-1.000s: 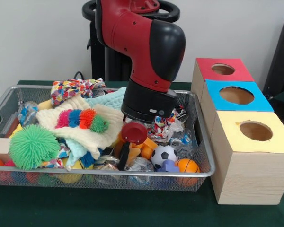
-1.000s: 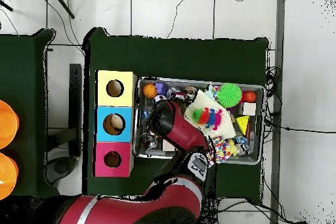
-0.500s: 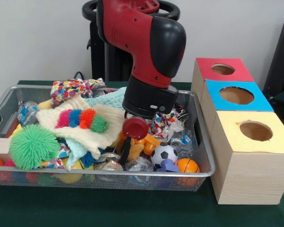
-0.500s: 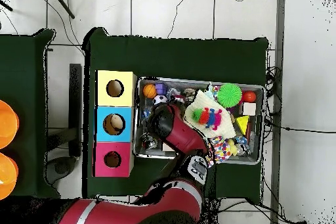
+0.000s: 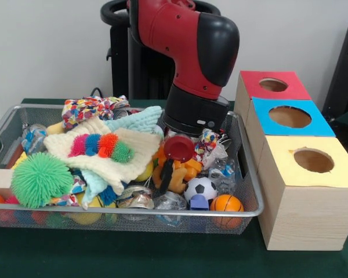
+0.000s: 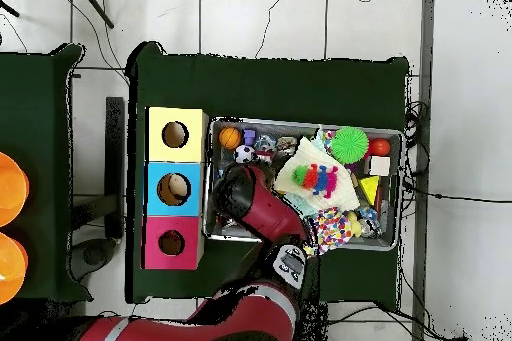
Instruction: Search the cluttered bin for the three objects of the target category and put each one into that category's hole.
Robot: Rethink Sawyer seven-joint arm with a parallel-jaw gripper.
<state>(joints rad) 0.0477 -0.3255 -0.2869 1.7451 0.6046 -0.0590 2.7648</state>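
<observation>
A wire mesh bin holds a heap of toys. My gripper hangs over the bin's right half, under the red and black arm. It is shut on an orange plastic toy, which is held slightly above the pile. A red disc on the gripper partly hides the toy. Three wooden boxes with round holes stand right of the bin, topped red, blue and yellow. In the overhead view the arm hides the gripper.
In the bin lie a green spiky ball, a striped caterpillar toy on a cream cloth, a small soccer ball, an orange ball and crumpled wrappers. The overhead view shows the boxes left of the bin.
The arm has moved right and a little up, toward the boxes. The orange toy has risen out of the pile with the gripper and shows more.
</observation>
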